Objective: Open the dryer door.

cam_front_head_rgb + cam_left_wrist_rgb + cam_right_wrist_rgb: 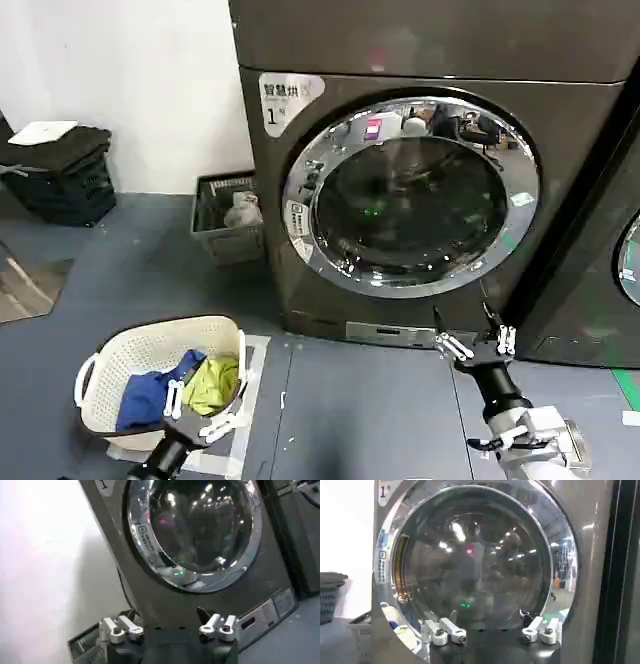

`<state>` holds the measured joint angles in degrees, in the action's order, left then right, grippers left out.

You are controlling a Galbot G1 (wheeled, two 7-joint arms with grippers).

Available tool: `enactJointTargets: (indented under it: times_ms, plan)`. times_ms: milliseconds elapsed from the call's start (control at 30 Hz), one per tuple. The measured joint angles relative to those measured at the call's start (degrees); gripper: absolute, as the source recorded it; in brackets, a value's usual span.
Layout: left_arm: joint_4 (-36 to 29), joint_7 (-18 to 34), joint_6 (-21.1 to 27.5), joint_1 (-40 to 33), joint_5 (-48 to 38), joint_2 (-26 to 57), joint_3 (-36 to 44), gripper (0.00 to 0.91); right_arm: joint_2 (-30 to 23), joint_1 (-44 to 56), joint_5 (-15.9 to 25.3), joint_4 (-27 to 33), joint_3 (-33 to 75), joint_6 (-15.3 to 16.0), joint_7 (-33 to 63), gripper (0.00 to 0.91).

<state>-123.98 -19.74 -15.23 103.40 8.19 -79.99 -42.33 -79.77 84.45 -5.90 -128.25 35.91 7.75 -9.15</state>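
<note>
A: Where is the door [410, 197] relative to the right gripper [476, 343]?

B: Straight ahead of it and higher. In the head view the right gripper hangs low before the dryer [300, 260], under the lower right part of the chrome rim, near the base panel. Its fingers are spread, and nothing sits between them. There is a gap between the fingertips and the rim.

A: And from the right wrist?

B: The door [472, 560] sits right in front of the right gripper [490, 632]. The dark glass rises beyond the parted fingers, with the rim curving round on both sides.

A: Is the door shut?

B: It lies flat against the dryer front, rim flush all round. The "1" label [274, 114] sits beyond the rim's upper left.

A: What about the left gripper [205, 412]?

B: It is low and well off to the left of the right one, over the near edge of a white basket [110, 365] holding blue and green cloth. Its fingers are also spread and hold nothing. From its wrist, the left gripper [167, 629] looks up at the door [200, 525], which is well away and above it.

A: Anything else near the dryer?

B: A grey crate [225, 218] stands on the floor to the dryer's left, far beyond the left gripper. A neighbouring machine [600, 250] stands to the right of the right gripper.
</note>
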Motion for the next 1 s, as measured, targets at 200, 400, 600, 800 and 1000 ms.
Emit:
enactJointTargets:
  times_ms: [200, 400, 600, 800, 1000]
  plan:
    - [-0.1, 0.0, 0.0, 0.0, 0.0, 0.3, 0.1, 0.907, 3.4, -2.6, -3.0, 2.6, -1.3, -2.9, 0.7, 0.907]
    - [-0.7, 0.0, 0.0, 0.0, -0.2, 0.8, -0.4, 0.907, 7.6, -6.1, -6.5, 5.7, -3.1, -3.7, 1.0, 0.907]
    - [-1.3, -0.1, 0.1, 0.3, -0.3, 0.7, -0.7, 0.907, 11.4, -10.2, -9.7, 8.8, -5.9, -4.8, 0.2, 0.907]
    - [-1.5, -0.3, 0.1, 0.5, 0.0, 0.0, -0.7, 0.907, 14.8, -14.7, -12.7, 12.1, -9.3, -5.4, -0.9, 0.907]
    - [-1.9, -0.5, 0.1, 0.7, 0.2, -0.5, -0.7, 0.907, 17.4, -19.3, -14.8, 14.8, -12.6, -6.1, -2.4, 0.907]
